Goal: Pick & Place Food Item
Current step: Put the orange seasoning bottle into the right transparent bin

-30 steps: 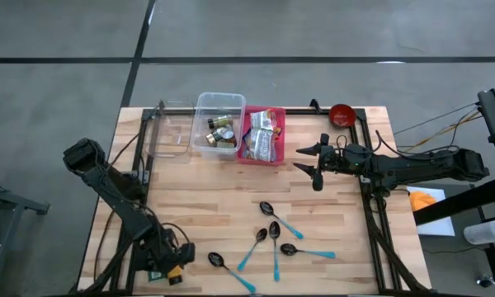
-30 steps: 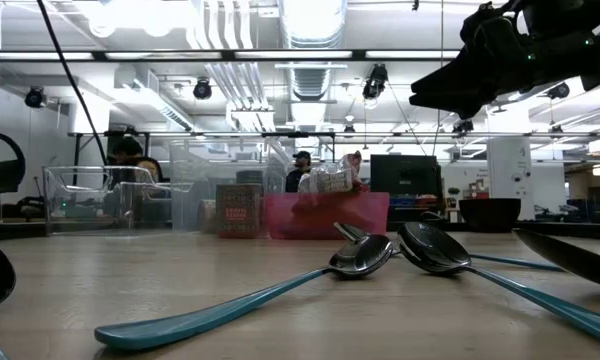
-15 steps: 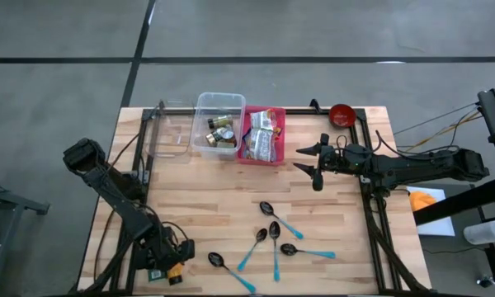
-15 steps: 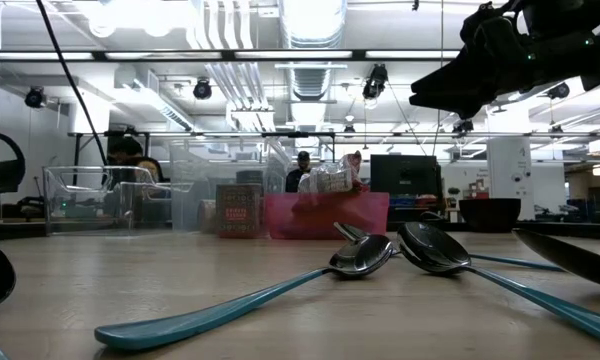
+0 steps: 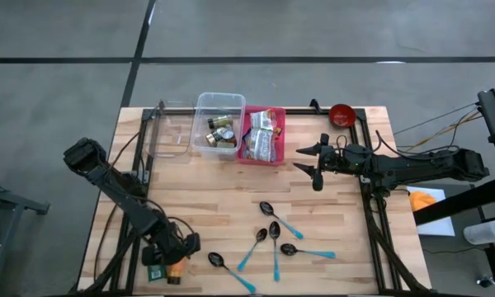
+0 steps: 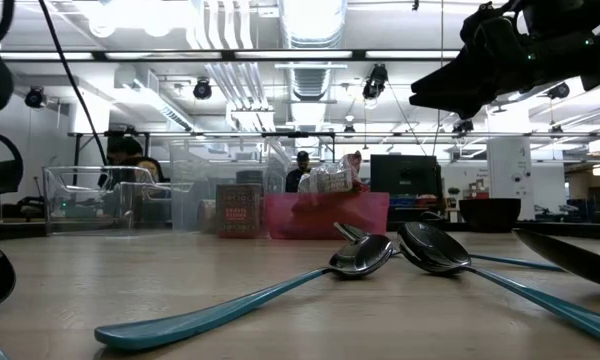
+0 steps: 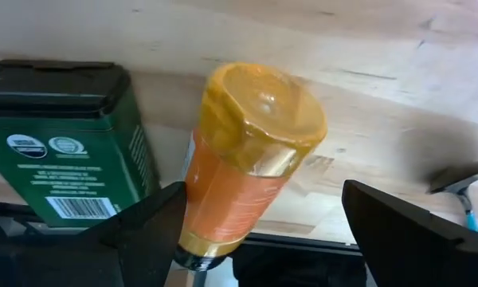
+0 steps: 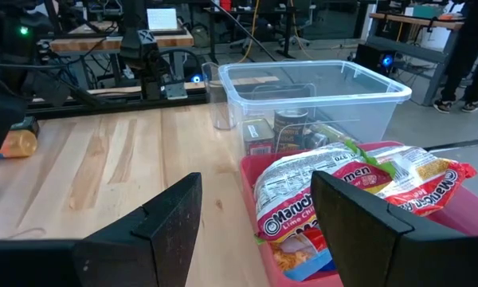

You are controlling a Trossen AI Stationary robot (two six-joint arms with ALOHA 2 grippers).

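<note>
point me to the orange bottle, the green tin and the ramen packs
orange bottle [image 7: 251, 151]: left wrist view, on its wrapped cap and shoulder.
green tin [image 7: 60, 171]: left wrist view, on its labelled side.
ramen packs [image 8: 319, 191]: right wrist view, on the front pack's printed face.

A robotics lab or workshop: exposed ceiling ducts [image 6: 310, 70] and strip lights at twelve o'clock, workbenches [image 8: 111, 40] with monitors [image 8: 162, 17] and cabling, people [image 6: 302, 170] standing beyond the wooden table [image 5: 214, 206], polished concrete floor [image 5: 256, 29]
</note>
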